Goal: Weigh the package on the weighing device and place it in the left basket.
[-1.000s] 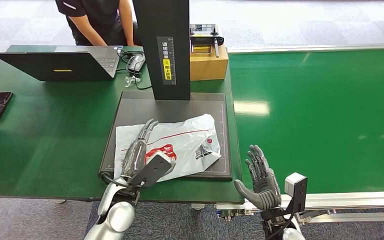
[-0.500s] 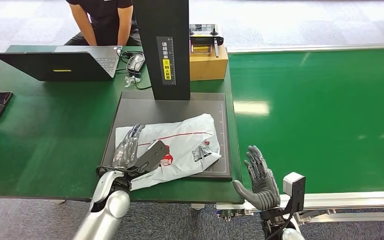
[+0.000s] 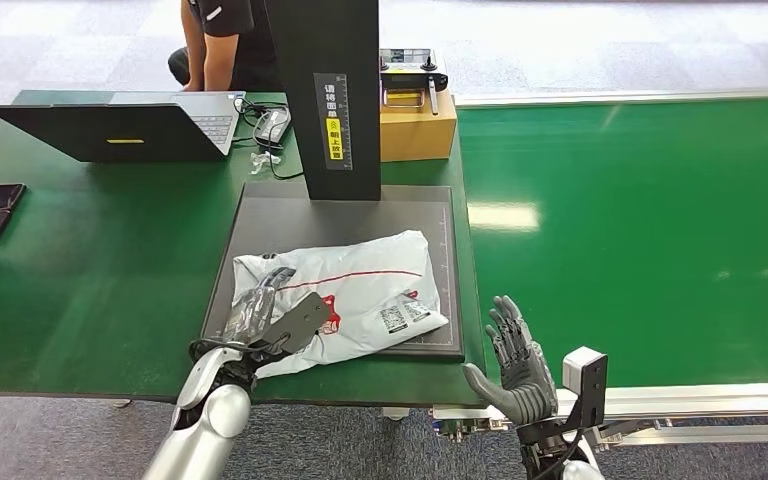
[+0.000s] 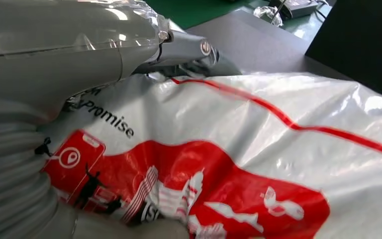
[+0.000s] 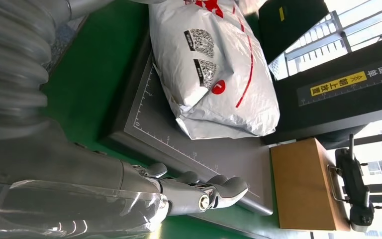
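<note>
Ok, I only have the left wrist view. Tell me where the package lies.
Observer: The package lies flat on the scale platform, its near left corner hanging over the platform's front edge.
Operator: Report the right robot hand.
Observer: The right robot hand is open, fingers spread, holding nothing, off the platform's near right corner.
Operator: Say who is nearby.
Observer: A person is beyond the laptop.

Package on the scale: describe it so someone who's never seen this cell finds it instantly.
Start at the tall black post on the green table; at its foot lies a dark grey weighing plate. The package lies flat on it: a white plastic mailer with a thin red line, a red graphic and QR labels, under the left hand.
</note>
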Robot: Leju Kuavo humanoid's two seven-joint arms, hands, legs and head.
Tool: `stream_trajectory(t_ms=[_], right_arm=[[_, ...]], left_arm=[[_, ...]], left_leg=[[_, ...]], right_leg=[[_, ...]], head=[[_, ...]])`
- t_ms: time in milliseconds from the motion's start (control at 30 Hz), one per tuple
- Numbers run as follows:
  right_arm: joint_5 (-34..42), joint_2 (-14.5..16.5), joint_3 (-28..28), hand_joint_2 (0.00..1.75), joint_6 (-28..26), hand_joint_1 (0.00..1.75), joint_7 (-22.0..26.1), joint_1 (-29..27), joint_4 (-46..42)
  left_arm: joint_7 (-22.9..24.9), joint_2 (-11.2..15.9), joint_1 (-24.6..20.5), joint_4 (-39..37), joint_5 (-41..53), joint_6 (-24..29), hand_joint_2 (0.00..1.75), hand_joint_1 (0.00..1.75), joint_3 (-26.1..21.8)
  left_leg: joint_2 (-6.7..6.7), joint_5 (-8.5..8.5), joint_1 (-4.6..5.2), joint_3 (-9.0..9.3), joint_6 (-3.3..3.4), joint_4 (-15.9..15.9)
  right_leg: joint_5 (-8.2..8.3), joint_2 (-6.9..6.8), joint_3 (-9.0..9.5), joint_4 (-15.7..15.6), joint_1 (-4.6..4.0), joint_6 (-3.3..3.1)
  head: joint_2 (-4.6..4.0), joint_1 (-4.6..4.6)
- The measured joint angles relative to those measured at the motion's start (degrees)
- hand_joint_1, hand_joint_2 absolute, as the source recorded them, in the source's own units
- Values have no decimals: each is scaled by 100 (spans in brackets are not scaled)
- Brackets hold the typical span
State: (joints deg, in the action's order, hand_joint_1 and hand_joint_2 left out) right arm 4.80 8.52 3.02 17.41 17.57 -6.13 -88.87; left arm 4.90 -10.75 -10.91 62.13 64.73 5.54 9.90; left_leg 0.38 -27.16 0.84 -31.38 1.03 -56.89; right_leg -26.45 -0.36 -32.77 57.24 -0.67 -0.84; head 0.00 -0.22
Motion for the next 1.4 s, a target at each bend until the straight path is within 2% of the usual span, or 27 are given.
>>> stream_trajectory(t_ms=[233,533,633,833,1000,1167,1400], right_arm=[[29,-1,-54,175,-25,0,-2,-43,-2],[43,-2,-90,175,-28,0,-2,-67,-2],[52,-2,-88,175,-27,0,0,-71,-3],[96,-3,-85,175,0,0,67,-86,-4],[139,-17,-85,175,8,0,156,-72,19],[147,-70,-85,175,7,0,209,-50,79],[163,-105,-86,175,1,0,239,-26,139]], left_arm=[[-82,0,44,27,-44,73,175,175,11],[-132,0,105,49,83,421,175,175,37],[-343,0,157,49,-18,759,175,175,21],[-926,38,200,49,-37,1965,175,175,-69],[-984,143,89,49,382,2696,175,175,-235],[-886,306,-145,47,640,2897,175,175,-530],[-841,370,-218,46,749,2939,175,175,-663]], left_leg=[[0,0,0,3,0,0],[1,0,0,5,0,0],[1,0,0,4,0,0],[3,0,-1,1,0,0],[2,0,-1,0,0,0],[2,1,-1,0,-1,0],[2,1,0,-4,-1,0]], right_leg=[[0,0,3,0,0,0],[0,1,3,0,-1,0],[0,2,2,0,-1,0],[0,3,0,0,-1,0],[0,2,-1,1,-1,0],[1,2,-1,1,-1,-1],[0,2,-3,2,-1,0]], head=[[0,0],[0,0],[0,0],[0,0],[0,0],[0,-1],[0,0]])
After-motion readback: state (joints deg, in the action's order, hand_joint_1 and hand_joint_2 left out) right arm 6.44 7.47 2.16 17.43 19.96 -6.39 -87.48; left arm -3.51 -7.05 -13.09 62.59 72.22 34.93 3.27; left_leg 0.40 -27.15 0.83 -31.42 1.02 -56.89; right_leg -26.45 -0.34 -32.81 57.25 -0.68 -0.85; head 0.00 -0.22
